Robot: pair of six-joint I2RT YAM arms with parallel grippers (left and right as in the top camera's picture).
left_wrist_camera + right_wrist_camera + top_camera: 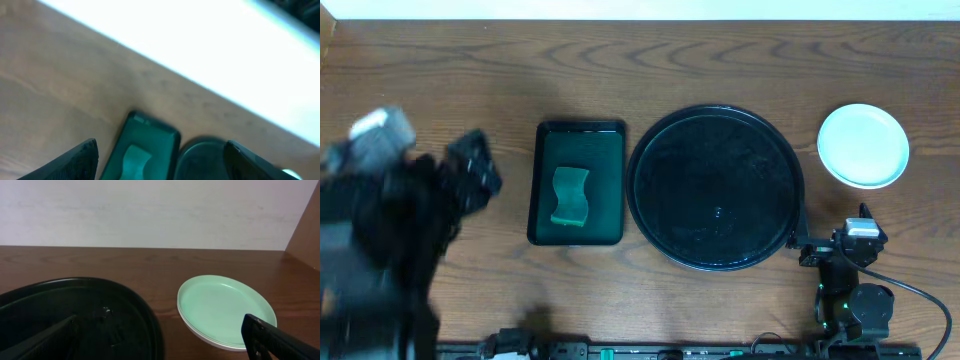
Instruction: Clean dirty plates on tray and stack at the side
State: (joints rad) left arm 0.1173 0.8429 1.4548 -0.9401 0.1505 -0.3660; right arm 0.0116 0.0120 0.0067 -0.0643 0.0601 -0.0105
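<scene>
The round black tray (715, 170) sits at mid-table with nothing on it; its near rim fills the lower left of the right wrist view (100, 325). The pale plates (863, 145) lie stacked on the wood to the tray's right, and they look clean (225, 305). My right gripper (165, 347) hangs open and empty low at the front right, between tray and stack (835, 240). My left gripper (162, 167) is open and empty too, blurred, at the far left (470, 170).
A rectangular dark green tray (542, 180) holding a green sponge (570, 195) lies just left of the black tray. Both show between my left fingers: the green tray (160, 140) and the sponge (135, 160). A wall runs along the table's far edge.
</scene>
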